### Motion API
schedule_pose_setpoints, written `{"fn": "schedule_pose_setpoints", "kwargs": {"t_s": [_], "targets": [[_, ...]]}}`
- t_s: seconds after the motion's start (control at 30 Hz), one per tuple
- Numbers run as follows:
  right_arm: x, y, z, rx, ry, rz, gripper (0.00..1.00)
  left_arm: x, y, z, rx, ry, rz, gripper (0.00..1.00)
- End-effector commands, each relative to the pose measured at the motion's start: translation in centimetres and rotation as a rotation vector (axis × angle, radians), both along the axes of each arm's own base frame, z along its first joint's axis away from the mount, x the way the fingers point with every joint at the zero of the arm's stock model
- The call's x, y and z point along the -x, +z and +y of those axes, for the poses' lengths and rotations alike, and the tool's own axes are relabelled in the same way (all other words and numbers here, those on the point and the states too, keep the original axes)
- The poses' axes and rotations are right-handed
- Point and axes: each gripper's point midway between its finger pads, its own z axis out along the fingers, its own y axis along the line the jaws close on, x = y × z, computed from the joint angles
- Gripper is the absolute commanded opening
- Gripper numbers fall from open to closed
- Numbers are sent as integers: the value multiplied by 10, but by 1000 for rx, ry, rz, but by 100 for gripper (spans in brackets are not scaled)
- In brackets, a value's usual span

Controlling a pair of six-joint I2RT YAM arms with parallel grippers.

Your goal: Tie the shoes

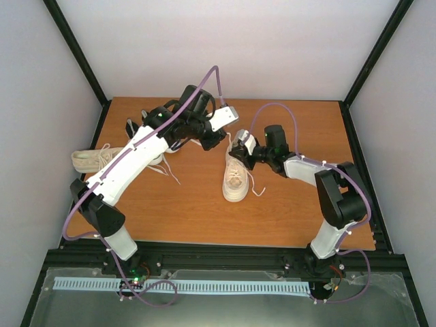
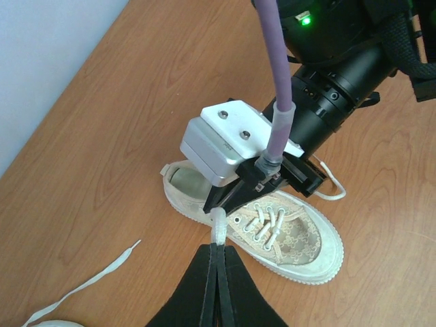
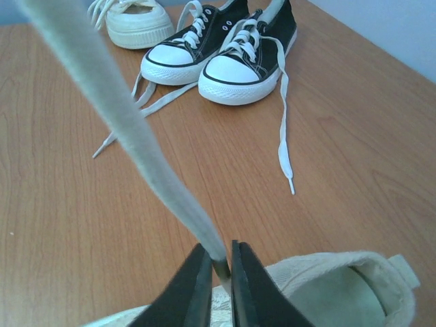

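Right now, the left gripper (image 2: 218,255) is pinching a pale lace (image 2: 219,228) high above the cream shoe (image 2: 300,242), which is lying near the middle of the table (image 1: 191,211). The right gripper (image 3: 219,264) is squeezing a taut strand (image 3: 129,122) over that shoe's heel. Two black sneakers (image 3: 218,58) are sitting toward the far left corner, and a second cream shoe (image 1: 92,160) is resting at the left edge.

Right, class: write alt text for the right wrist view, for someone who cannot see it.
The right tool pinches a pale lace that runs taut to the upper left, above a cream shoe. Beyond, on the table, stand two black sneakers, laces untied.
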Motion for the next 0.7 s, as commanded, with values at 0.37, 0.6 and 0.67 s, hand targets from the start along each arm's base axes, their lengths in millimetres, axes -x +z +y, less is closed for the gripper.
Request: {"fn": "schedule_pose_setpoints", "kwargs": {"t_s": [0.37, 0.6, 0.67], "targets": [[-10, 13, -3, -43, 22, -22, 3, 103, -148, -22, -262, -428, 222, 20], [-8, 13, -4, -39, 28, -39, 3, 91, -124, -7, -241, -488, 181, 56], [-8, 14, -4, -41, 31, -43, 3, 60, -103, -6, -145, -417, 150, 49]]}}
